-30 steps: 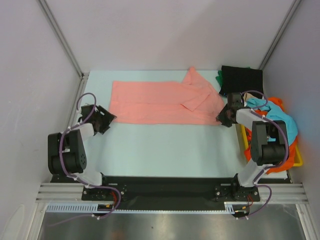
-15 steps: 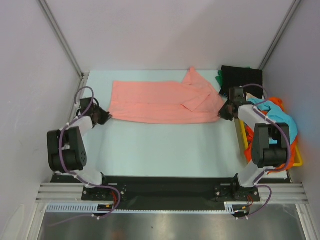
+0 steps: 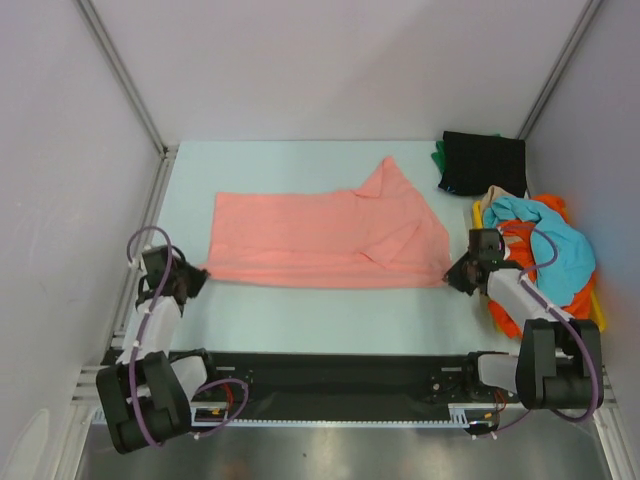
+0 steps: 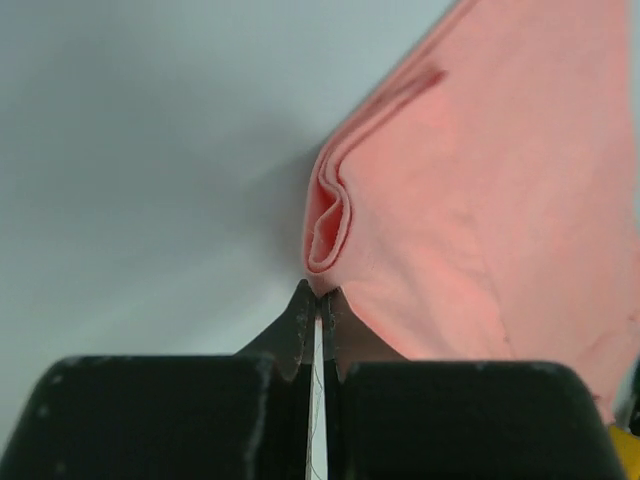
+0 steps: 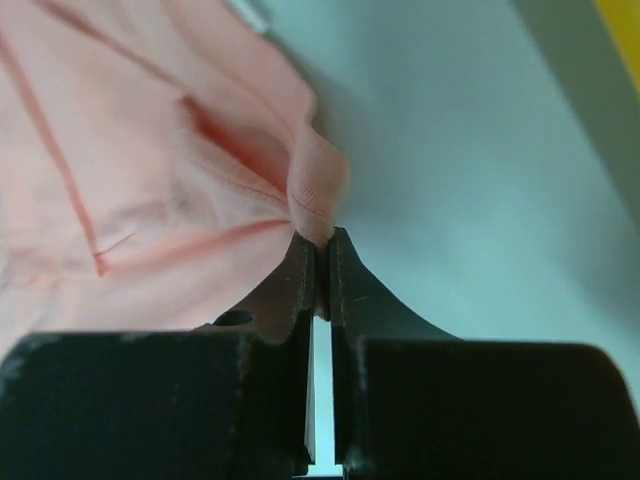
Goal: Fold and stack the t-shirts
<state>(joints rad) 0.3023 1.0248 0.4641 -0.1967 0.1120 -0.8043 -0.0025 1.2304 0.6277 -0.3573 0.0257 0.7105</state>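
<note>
The left pincer (image 4: 318, 300) is clamped on the near left corner of the salmon pink t-shirt (image 3: 320, 240), which lies spread across the middle of the pale worktop (image 3: 320, 310). The right pincer (image 5: 322, 250) is clamped on its near right corner. Further right, a black t-shirt (image 3: 485, 162) sits folded at the far corner, with a turquoise t-shirt (image 3: 560, 250) heaped nearer.

We read the salmon pink t-shirt (image 3: 320, 235) as soft matt cloth with stitched hems, lying on a smooth, matt pale table (image 3: 300, 310). The left gripper (image 4: 318, 297) and right gripper (image 5: 322, 243) have matt black, faintly scuffed fingers. The near sheet (image 3: 330, 455) is brushed metal.
</note>
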